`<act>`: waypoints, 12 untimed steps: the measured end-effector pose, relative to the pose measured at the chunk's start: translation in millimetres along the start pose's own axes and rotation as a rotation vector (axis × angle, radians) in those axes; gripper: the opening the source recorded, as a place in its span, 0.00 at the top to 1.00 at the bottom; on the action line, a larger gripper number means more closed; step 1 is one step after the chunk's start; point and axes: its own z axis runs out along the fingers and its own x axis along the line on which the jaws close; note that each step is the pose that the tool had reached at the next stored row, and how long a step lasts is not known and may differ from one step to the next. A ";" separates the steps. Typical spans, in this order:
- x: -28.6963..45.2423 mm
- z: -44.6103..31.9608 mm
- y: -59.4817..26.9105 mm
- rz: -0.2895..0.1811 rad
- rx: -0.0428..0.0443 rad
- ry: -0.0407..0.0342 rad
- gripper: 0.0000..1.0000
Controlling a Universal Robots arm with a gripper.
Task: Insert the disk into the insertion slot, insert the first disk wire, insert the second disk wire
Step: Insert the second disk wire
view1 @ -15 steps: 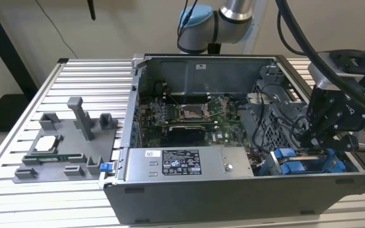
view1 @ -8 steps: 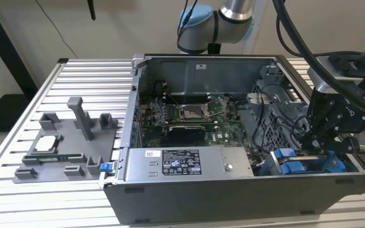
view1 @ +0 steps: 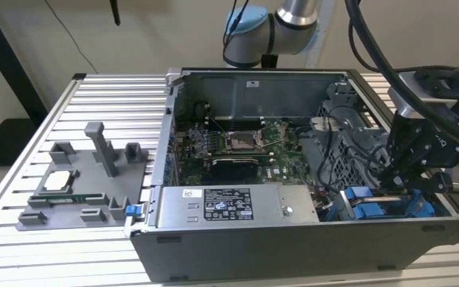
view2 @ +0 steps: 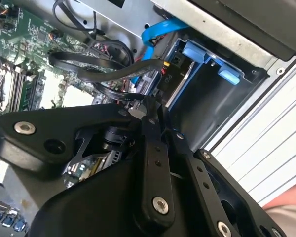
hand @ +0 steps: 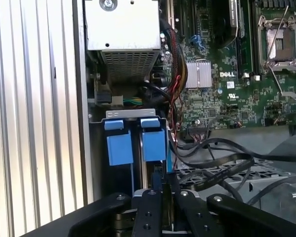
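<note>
1. My claw (view1: 405, 182) hangs inside the open computer case (view1: 293, 251), at the corner on the exterior view's right, just above the drive bay (view1: 389, 209) with its blue tabs (hand: 136, 146).
2. In the second wrist view my fingers (view2: 155, 148) sit close together, pinched on a black plug (view2: 170, 74) at the end of a dark wire (view2: 98, 74); the plug sits at the edge of the disk (view2: 180, 81), though I cannot tell whether it is fully seated.
3. The disk stands in the drive bay, between the blue tabs and the bay's grey wall; in the first wrist view only a thin edge of it (hand: 157, 175) shows below the tabs.
4. A light blue wire (view2: 153, 37) curls beside the bay; several black wires (hand: 212, 163) loop across the perforated cage (hand: 266, 187) near my claw and crowd the space.
5. The grey power box (view1: 238, 206) lies beside the bay along the case's near wall; the green board (view1: 238, 146) fills the case floor beyond it.
6. Outside the case, on the slatted table (view1: 94, 89), a grey fixture tray (view1: 86, 179) sits well apart from me.
</note>
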 end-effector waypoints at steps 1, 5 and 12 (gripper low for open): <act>-0.5 0.5 -0.9 0.000 0.0000 0.0000 1.00; -1.6 2.9 -3.2 0.000 0.0001 0.0001 1.00; -1.5 3.7 -3.5 0.000 0.0000 0.0005 1.00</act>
